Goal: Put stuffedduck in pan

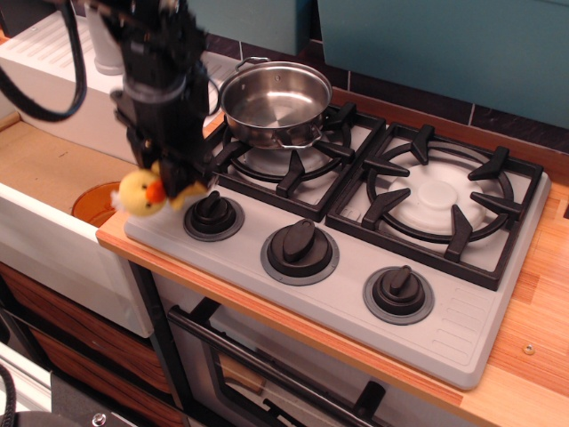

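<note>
You had a toy kitchen in front of you: a wooden counter carrying a grey stove top, with teal panels along the far wall. Nearest you, three black knobs ran in a row along the stove's front edge. At the near left corner, the gripper pointed downward with its jaws clamped on the stuffedduck. The yellow duck hung off the surface, over the left edge of the counter, its orange beak facing right, just left of the leftmost knob. Below and left of it lay an orange disc in the sink basin. Farther back, the pan sat on the far left burner grate, with nothing inside it and well apart from the duck. The right burner grate was bare.
</note>
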You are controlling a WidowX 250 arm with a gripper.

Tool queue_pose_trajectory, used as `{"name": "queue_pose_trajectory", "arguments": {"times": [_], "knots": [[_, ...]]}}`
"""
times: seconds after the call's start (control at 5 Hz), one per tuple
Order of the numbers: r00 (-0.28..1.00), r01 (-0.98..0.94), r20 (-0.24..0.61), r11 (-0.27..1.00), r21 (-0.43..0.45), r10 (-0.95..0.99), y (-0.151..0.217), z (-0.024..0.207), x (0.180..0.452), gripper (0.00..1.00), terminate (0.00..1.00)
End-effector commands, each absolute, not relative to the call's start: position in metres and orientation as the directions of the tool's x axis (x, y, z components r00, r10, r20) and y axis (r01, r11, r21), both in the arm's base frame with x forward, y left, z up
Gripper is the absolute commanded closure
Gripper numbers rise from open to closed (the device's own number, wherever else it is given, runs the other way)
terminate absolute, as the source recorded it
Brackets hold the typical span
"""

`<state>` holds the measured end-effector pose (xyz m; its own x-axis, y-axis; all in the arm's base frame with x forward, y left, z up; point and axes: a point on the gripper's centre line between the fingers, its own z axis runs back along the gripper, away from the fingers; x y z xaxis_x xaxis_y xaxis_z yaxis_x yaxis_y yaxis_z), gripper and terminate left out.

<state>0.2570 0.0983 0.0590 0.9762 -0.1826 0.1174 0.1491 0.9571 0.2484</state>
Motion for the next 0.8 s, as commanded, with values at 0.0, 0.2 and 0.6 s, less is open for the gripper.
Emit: {"name": "queue_pose_trajectory", "arguments": {"times": [0.0, 0.2, 0.6], "knots": [[0.975, 0.142, 0.115, 0.935, 0.326, -0.188, 0.078, 0.145, 0.285, 1.0, 0.0], [0.971, 0.158, 0.121, 0.931, 0.329, -0.207, 0.063, 0.157, 0.307, 1.0, 0.0], [0.957, 0.204, 0.135, 0.925, 0.32, -0.257, 0.052, 0.164, 0.351, 1.0, 0.0]]}}
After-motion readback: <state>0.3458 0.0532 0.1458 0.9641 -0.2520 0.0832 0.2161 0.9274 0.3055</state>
